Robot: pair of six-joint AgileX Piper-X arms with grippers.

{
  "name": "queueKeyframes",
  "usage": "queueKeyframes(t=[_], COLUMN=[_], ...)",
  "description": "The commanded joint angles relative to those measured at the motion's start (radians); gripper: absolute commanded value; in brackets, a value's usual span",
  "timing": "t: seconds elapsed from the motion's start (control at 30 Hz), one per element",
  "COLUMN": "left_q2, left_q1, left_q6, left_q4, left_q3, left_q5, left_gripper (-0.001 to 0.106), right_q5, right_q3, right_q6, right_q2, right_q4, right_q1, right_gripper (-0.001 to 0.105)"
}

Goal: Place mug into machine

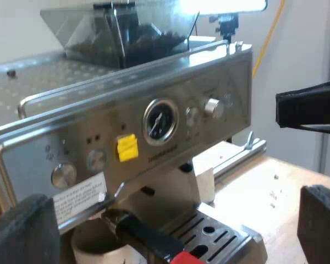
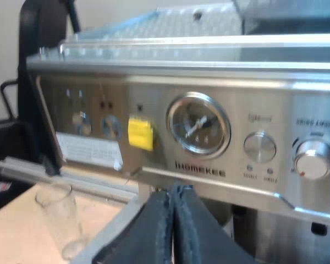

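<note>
**Mug** (image 1: 96,246): pale, rim up, low at the front of the machine (image 1: 99,118). It sits under the panel and just beside the holder (image 1: 154,242), whose dark handle ends in red. Whether its base sits square on the tray (image 1: 217,234) cannot be told.

**Left gripper** (image 1: 173,212): fingers wide apart, clamped on nothing. One finger is close by the mug, the other over the table (image 1: 258,181).

**Right gripper** (image 2: 173,220): fingers pressed together with nothing between them, just under the panel below the gauge (image 2: 198,125).

**Glass** (image 2: 59,220): upright on the table beside the machine, apart from the right gripper.

**Step, as judged:** the mug looks as good as placed. What is left is to check its seat and draw the left gripper clear.
- Keep the fingers spread and back straight out from the machine, with no sideways sweep (a clipped rim could tip the mug).
- If the mug needs centring, push low on its wall, not at the rim.

**Edges:**
- The panel's lower lip hangs over the mug.
- The handle juts out beside the mug.
- The tray's front edge drops to the table.

**Room:**
- Tight between mug and handle.
- Open over the bare table by the far finger.
- The hopper (image 1: 121,33) sits on top, out of the way.
</note>
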Motion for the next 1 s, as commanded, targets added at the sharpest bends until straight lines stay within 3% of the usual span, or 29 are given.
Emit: queueKeyframes(t=[0.03,0.13,0.2,0.47,0.63,1.0], left_q2=[-0.033,-0.052,-0.057,-0.057,-0.057,-0.057], left_q1=[-0.006,-0.006,-0.006,-0.006,-0.006,-0.006], left_q6=[-0.011,-0.011,-0.011,-0.011,-0.07,-0.078], left_q4=[0.015,0.108,0.169,0.154,0.154,0.154], left_q3=[-0.009,-0.022,-0.035,-0.036,-0.036,-0.036], left_q5=[0.005,0.005,0.005,0.003,0.003,0.003], left_gripper=[0.089,0.089,0.089,0.089,0.089,0.089], right_q5=[0.033,0.033,0.033,0.017,0.026,0.084], right_q3=[-0.031,-0.057,-0.089,-0.196,-0.264,-0.39], right_q6=[-0.008,0.011,0.063,0.104,0.105,0.105], right_q2=[-0.003,0.005,0.028,0.184,0.292,0.462], right_q4=[0.018,0.068,0.113,0.147,0.147,0.124], right_q1=[0.025,0.031,0.031,0.031,0.031,-0.02], right_gripper=[0.0,0.0,0.0,0.0,0.0,0.0])
